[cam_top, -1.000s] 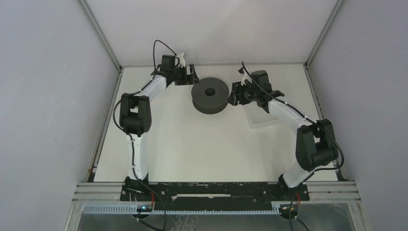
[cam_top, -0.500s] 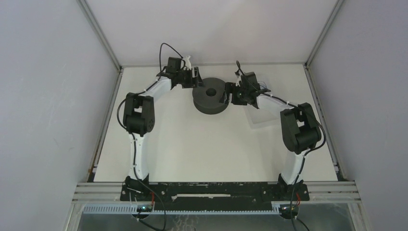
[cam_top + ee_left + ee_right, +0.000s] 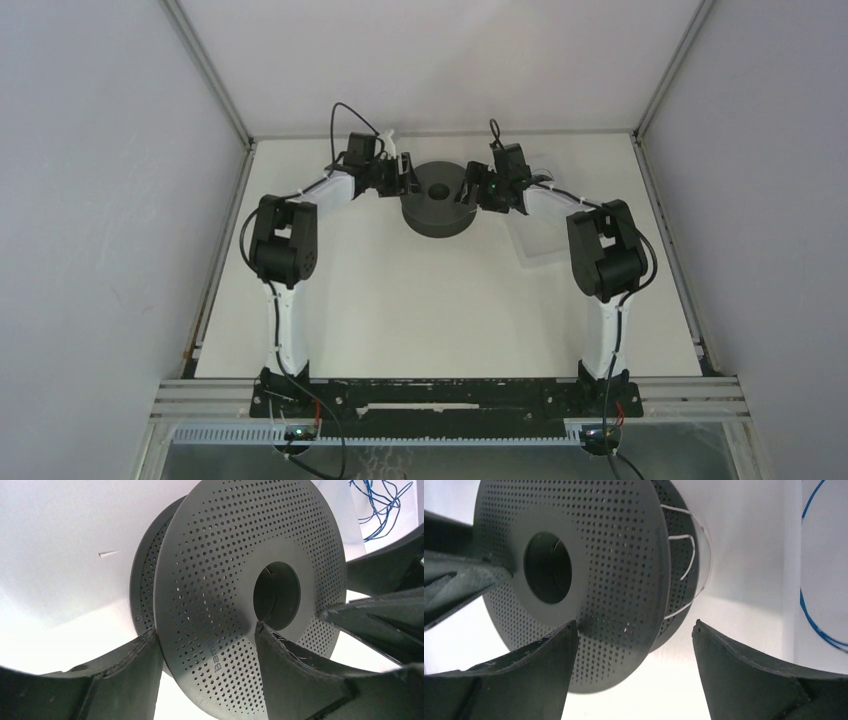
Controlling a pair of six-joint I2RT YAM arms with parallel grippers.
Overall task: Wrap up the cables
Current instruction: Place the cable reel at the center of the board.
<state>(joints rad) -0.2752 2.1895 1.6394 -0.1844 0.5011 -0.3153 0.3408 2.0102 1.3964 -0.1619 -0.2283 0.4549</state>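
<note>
The black perforated plastic spool lies flat on the white worktop, near the far edge, with one arm at each side. The left gripper is at the spool's left rim. Its jaws stand apart and straddle the upper flange, one finger over the flange face close to the hub hole and the other at the groove below the rim. Whether these fingers press on the flange cannot be determined. The right gripper is at the spool's right rim with its jaws spread wide, the flange edge between them, gripping nothing. The thin whitish cable shows as a few strands in the groove between the two flanges, on the side facing the right wrist camera. A tangle of thin blue wire lies to the right of the spool, apart from it.
</note>
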